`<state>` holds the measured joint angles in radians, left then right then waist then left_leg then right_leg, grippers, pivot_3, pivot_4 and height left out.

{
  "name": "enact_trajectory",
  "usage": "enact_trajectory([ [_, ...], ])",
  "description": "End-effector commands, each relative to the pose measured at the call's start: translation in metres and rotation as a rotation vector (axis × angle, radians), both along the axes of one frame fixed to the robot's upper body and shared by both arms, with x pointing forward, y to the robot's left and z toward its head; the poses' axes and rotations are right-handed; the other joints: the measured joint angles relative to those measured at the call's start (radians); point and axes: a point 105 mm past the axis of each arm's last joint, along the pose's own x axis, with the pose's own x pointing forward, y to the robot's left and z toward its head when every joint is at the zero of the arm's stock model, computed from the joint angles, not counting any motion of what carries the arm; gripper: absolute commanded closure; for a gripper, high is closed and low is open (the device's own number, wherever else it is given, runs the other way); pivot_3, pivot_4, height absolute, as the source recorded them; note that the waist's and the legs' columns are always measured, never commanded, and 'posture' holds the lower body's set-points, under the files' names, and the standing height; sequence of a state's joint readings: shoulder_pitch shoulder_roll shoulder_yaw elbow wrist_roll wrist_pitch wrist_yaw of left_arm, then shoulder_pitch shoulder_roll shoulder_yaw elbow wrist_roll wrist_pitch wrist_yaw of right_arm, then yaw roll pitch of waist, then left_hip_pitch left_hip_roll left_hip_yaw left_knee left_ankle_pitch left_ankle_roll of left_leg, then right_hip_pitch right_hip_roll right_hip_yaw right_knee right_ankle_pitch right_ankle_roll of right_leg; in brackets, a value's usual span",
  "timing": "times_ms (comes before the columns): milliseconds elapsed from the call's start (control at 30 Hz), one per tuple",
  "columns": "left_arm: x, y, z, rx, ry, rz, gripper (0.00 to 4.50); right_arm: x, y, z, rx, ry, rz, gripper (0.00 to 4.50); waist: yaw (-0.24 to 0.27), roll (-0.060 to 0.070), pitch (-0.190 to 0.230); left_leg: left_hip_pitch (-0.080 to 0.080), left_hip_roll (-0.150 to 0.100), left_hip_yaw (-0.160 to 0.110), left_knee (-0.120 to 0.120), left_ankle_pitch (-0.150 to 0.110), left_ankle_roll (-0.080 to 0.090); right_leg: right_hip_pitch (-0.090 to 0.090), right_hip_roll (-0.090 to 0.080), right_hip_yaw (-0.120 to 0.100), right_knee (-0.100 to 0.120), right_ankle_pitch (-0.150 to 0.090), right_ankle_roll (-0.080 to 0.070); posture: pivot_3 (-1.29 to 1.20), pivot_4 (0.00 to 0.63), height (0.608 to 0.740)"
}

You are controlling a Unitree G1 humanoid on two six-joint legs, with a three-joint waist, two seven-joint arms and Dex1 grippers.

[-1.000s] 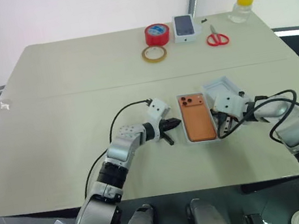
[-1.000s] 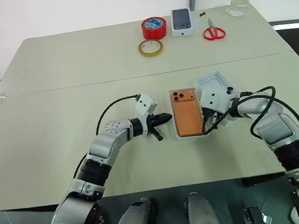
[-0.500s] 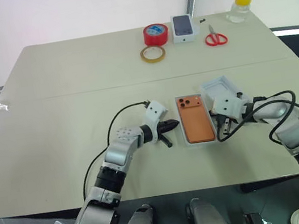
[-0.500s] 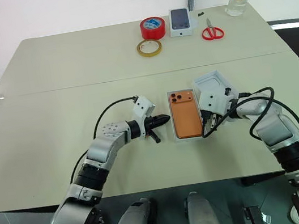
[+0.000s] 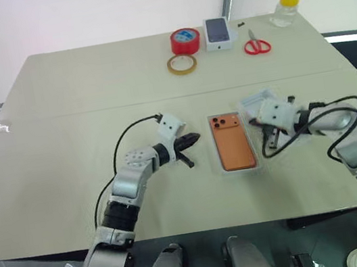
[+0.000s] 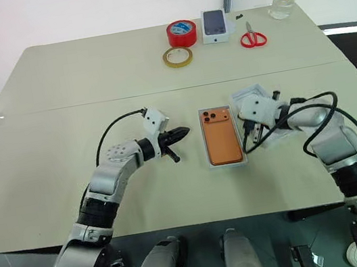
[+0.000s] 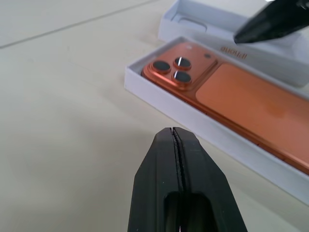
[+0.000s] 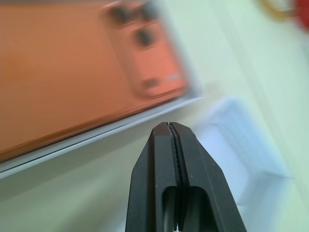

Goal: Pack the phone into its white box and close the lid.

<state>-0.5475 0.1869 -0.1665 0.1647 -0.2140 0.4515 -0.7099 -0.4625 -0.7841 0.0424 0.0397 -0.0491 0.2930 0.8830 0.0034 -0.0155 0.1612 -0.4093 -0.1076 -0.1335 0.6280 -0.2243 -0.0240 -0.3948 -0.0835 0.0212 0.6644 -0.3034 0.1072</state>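
Left gripper (image 7: 176, 140): black two-finger claw, fingers pressed together in the left wrist view, nothing held, hovering above the pale beige table (image 5: 64, 146). Right gripper (image 8: 173, 133): black fingers shut, empty.

Just ahead of the left claw, apart from it: flat orange smartphone with rounded corners and a dark three-lens camera cluster (image 5: 233, 141), lying back-up and flat inside the shallow white thin-walled box tray (image 7: 193, 118), which sits on the table between the two claws. Phone is packed; lid not on yet.

Beyond the tray and beside the right claw: the shallow white rectangular lid shell (image 6: 260, 96), open side up, partly hidden by the right wrist. Whether the right claw touches it, cannot tell.

Handling guess: lid is light, stiff thin card, smooth, likely to slide or flex if pinched in the middle. Best taken by one long wall near its centre, then flipped and lowered square over the tray; a snug fit may trap air, so press evenly. Tray is light too, and may scoot unless the left claw steadies it.

Far from both claws, at the table's back edge: yellow tape ring (image 5: 183, 64), red tape roll (image 5: 186, 40), small white carton picturing a dark phone (image 5: 218, 33), red-handled scissors (image 5: 257, 45), clear jar with yellow lid (image 5: 286, 9).
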Motion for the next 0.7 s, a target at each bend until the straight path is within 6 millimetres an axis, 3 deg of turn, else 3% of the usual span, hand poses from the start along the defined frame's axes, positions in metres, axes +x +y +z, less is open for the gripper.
enact_trajectory([
  [33, 0.000, 0.012, 0.024, -0.040, -0.087, -0.001, 2.62, 0.000, 0.002, 0.021, 0.170, 0.029, -0.040, 3.63, 0.002, 0.000, 0.000, 0.000, 0.000, 0.000, 0.000, 0.000, 0.000, 0.000, 0.000, 0.000, 0.000, 0.000, 0.000, 0.00, 0.150, 0.740],
  [200, -0.007, 0.035, 0.030, -0.036, -0.120, -0.017, 0.03, -0.001, -0.001, 0.021, 0.244, 0.059, -0.120, 1.13, 0.005, 0.000, 0.000, 0.000, 0.000, 0.000, 0.000, 0.000, 0.000, 0.000, -0.001, 0.000, 0.000, 0.000, 0.000, 0.00, 0.150, 0.740],
  [267, -0.012, 0.045, 0.030, -0.015, -0.148, -0.030, 0.00, -0.005, 0.001, 0.018, 0.245, 0.077, -0.143, 0.06, 0.002, 0.000, 0.000, 0.000, 0.000, 0.000, 0.000, 0.000, 0.000, -0.001, -0.001, 0.001, 0.000, 0.000, 0.000, 0.00, 0.150, 0.740],
  [500, -0.031, 0.068, 0.042, -0.005, -0.274, -0.103, 0.00, -0.015, -0.014, 0.003, 0.174, 0.158, -0.313, 0.02, 0.008, 0.001, 0.000, -0.001, -0.001, 0.000, -0.001, -0.003, 0.004, -0.001, -0.002, 0.001, 0.000, 0.000, 0.000, 0.00, 0.150, 0.740],
  [700, -0.051, 0.078, 0.049, 0.004, -0.375, -0.202, 0.00, -0.026, -0.008, -0.009, 0.097, 0.348, -0.371, 0.02, 0.000, 0.002, 0.001, -0.001, 0.000, 0.000, -0.001, -0.003, 0.005, -0.002, -0.002, 0.001, -0.001, 0.000, -0.001, 0.00, 0.150, 0.740],
])
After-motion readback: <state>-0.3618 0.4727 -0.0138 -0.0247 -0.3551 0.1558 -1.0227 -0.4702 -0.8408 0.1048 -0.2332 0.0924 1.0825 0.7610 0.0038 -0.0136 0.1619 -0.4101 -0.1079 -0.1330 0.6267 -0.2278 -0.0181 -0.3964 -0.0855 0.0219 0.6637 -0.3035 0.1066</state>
